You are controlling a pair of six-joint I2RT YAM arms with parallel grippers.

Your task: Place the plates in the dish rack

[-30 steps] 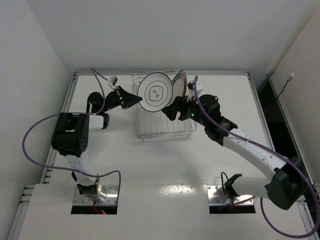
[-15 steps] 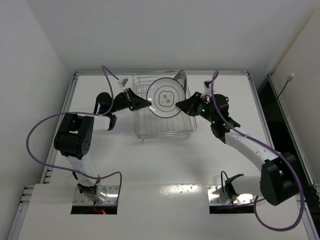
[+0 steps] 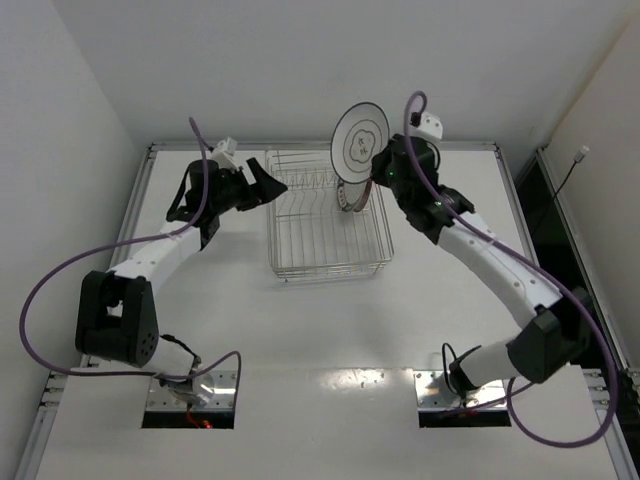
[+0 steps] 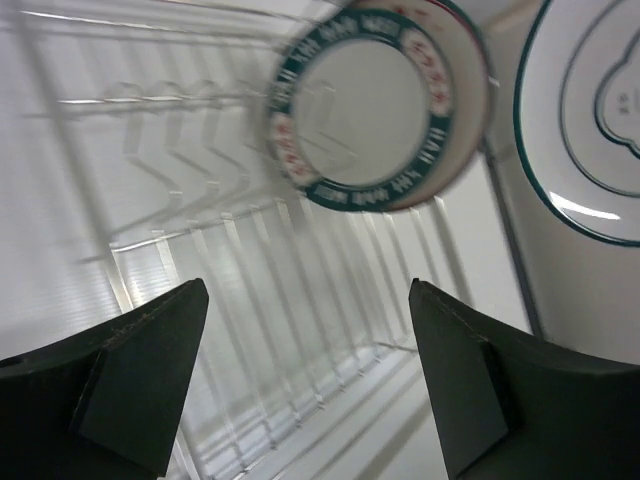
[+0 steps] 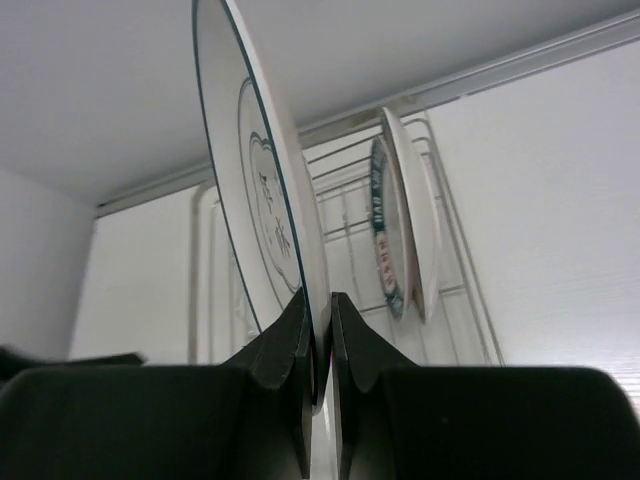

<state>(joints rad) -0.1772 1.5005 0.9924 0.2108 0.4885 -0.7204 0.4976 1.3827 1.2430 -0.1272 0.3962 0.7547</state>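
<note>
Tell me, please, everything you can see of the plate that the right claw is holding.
The plate is round, white, ceramic-looking, with a thin dark line round its rim and grey markings inside a scalloped outline. It stands on edge above the far right corner of the dish rack, its lower rim pinched by the right claw.

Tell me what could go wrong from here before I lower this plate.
The right pincer pinches the white round plate with grey markings only at its lower rim, above the silver wire dish rack; it might pivot or slip.
The round plate with the dark lettered rim already stands in the rack close by; lowering could knock them together.
</note>
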